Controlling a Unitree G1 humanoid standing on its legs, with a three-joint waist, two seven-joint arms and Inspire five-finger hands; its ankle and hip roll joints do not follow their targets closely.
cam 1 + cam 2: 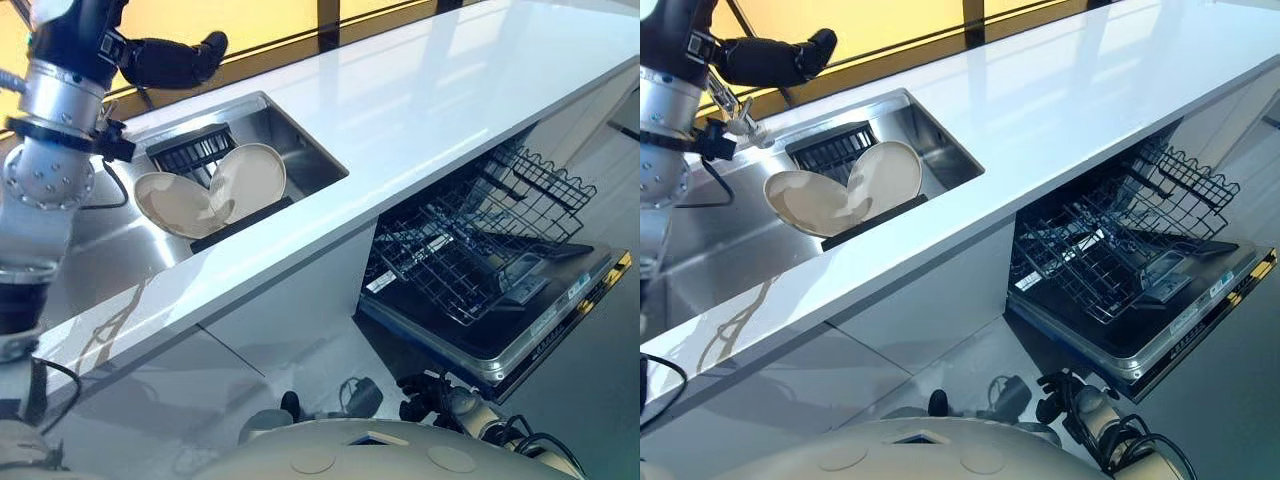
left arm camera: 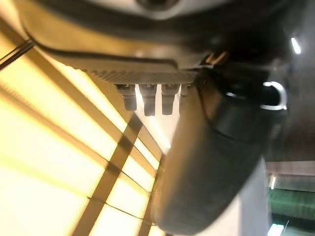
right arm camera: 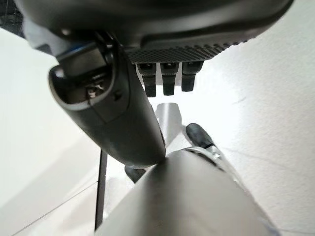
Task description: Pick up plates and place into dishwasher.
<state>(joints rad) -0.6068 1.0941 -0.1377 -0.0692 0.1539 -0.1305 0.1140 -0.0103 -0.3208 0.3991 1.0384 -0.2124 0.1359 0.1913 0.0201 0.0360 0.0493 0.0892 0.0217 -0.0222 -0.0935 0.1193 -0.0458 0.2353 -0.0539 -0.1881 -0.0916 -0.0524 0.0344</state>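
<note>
Upper left of the frame, the left hand (image 1: 175, 58) hovers above the sink (image 1: 300, 135), fingers extended, holding nothing. Two cream plates (image 1: 215, 190) lean there. Likely still the reaching step; next, descend and grasp one for the open dishwasher rack (image 1: 470, 250), lower right.

A long white worktop (image 1: 420, 110) runs across the view, glossy and catching pale reflections. Set into it on the left, a steel sink (image 1: 300, 140), and inside the sink a black ribbed rack (image 1: 192, 152) at the back. Behind the worktop glows a yellow wall (image 1: 890, 20) crossed by dark bars. Below, a white cabinet front (image 1: 290, 300) stands over a pale floor (image 1: 600, 400).
</note>
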